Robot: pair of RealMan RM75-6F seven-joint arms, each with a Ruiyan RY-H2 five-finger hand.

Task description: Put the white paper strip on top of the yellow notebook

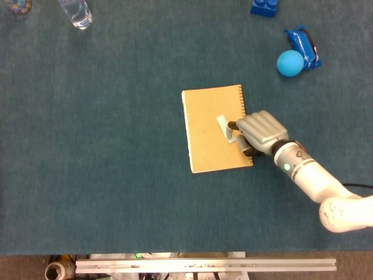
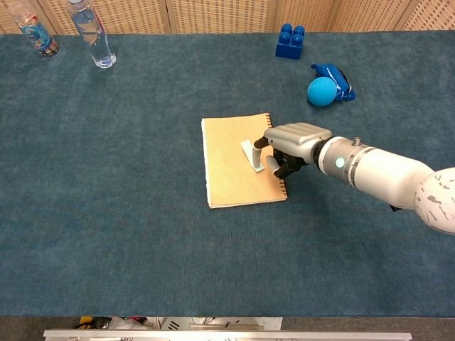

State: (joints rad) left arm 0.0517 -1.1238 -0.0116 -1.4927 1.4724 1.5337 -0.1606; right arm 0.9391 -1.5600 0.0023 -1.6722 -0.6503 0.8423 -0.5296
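Right hand: a fingertip presses on the white paper strip [image 2: 253, 155], which lies flat on the yellow notebook [image 2: 231, 167].
Risk: dragging could shift the notebook.
Left hand: unseen.
Table [image 2: 142, 234]: blue-green cloth.
Far side: blue ball [image 2: 321, 91], blue block [image 2: 288, 40], clear bottles [image 2: 92, 32], wicker panels behind.

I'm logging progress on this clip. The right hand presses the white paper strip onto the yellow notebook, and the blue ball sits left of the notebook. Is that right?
Not quite: in the head view the blue ball sits up and right of the yellow notebook, not left. The rest holds: the right hand presses the white paper strip onto it.
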